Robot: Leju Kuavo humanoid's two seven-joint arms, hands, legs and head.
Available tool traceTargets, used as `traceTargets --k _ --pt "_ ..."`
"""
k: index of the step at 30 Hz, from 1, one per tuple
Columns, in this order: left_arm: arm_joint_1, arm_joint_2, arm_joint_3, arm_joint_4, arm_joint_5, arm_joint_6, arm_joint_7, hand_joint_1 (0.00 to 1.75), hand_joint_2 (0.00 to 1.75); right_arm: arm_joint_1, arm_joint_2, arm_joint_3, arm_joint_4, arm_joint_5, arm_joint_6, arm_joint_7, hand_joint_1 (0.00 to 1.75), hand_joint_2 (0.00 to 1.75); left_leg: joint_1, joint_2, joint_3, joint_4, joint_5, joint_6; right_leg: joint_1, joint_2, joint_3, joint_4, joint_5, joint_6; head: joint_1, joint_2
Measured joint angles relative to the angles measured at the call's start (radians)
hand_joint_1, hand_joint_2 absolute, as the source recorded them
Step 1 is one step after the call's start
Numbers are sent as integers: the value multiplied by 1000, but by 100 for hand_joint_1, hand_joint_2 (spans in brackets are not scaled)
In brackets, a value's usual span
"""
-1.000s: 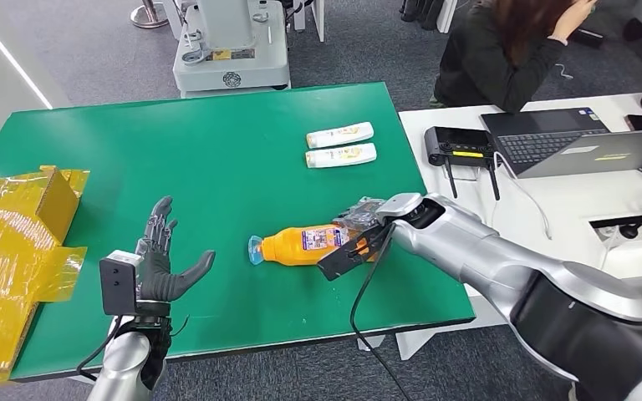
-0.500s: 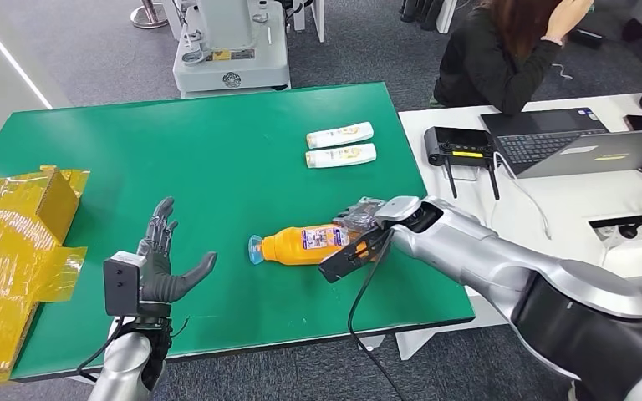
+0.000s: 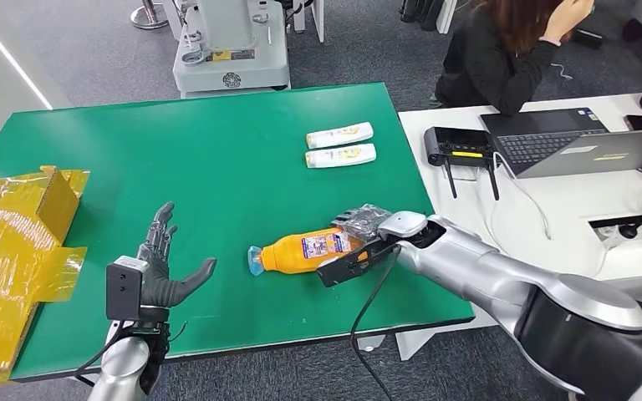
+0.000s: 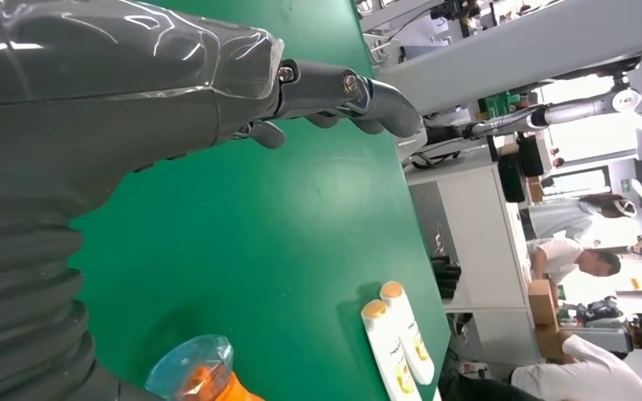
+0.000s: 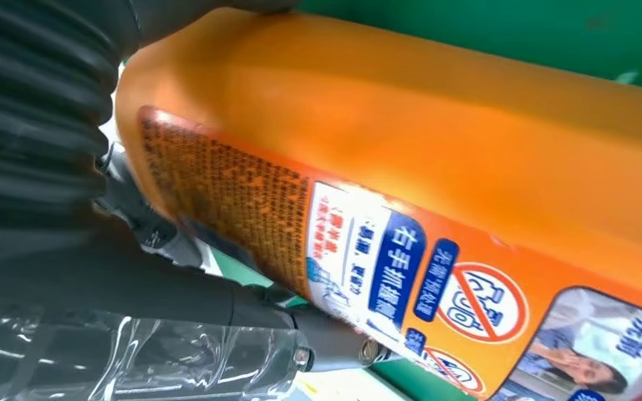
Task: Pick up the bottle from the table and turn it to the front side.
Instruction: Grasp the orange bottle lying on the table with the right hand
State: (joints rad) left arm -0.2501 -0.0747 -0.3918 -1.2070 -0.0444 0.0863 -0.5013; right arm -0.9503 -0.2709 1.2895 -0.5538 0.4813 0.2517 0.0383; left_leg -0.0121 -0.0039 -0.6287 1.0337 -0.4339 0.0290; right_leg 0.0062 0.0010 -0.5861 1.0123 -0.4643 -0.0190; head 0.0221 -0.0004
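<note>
The orange bottle (image 3: pixel 305 250) lies on its side on the green desk (image 3: pixel 217 159), at about 5 o'clock from the desk's middle, its translucent blue cap (image 3: pixel 255 260) pointing toward 9 o'clock and its printed label turned upward. The right hand (image 3: pixel 359 238) is open around the bottle's base end, fingers above and a dark thumb along the near side, but it does not grip the bottle; the right wrist view shows the orange body (image 5: pixel 401 159) pressed close against the hand's dark parts, label text facing the camera. The left hand (image 3: pixel 160 267) hovers over the desk near its 7 o'clock edge, well apart from the bottle, palm turned inward with fingers spread and thumb out, holding nothing. 2 white bottles (image 3: pixel 340 144) lie side by side at about 2 o'clock on the desk. A yellow-taped box (image 3: pixel 17 242) sits at the 9 o'clock edge. A person (image 3: pixel 501 50) sits at a white desk (image 3: pixel 543 200) beyond, with a laptop (image 3: pixel 577 142).
</note>
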Motion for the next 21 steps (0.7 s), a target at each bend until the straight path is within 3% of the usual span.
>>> traceTargets --k 1,2,5,6,10,21 --pt "1 1 0 0 -1 -1 0 0 175 11 0 -10 0 -6 -19 1 6 175 0 0 0 0 0 0 0 0 0 0 0 0 0 0" --pt "1 2 0 0 -1 -1 0 0 175 25 0 -22 1 -9 -38 2 24 175 0 0 0 0 0 0 0 0 0 0 0 0 0 0" --pt "3 2 0 0 -6 -1 0 0 175 61 -1 -59 3 -9 -80 2 134 175 0 0 0 0 0 0 0 0 0 0 0 0 0 0" --pt "4 3 0 0 -9 -1 1 0 175 71 -1 -70 4 -8 -87 2 158 175 0 1 1 0 0 0 0 0 1 0 0 0 0 0" --pt "8 2 0 -1 -15 0 7 0 175 103 -3 -111 3 0 -111 9 173 175 0 2 4 0 -1 0 0 1 4 -1 0 0 0 0" --pt "44 2 6 -31 -37 0 20 0 175 188 -3 -223 -41 76 -190 17 175 175 0 2 9 0 -1 0 0 1 9 -1 0 0 0 0"
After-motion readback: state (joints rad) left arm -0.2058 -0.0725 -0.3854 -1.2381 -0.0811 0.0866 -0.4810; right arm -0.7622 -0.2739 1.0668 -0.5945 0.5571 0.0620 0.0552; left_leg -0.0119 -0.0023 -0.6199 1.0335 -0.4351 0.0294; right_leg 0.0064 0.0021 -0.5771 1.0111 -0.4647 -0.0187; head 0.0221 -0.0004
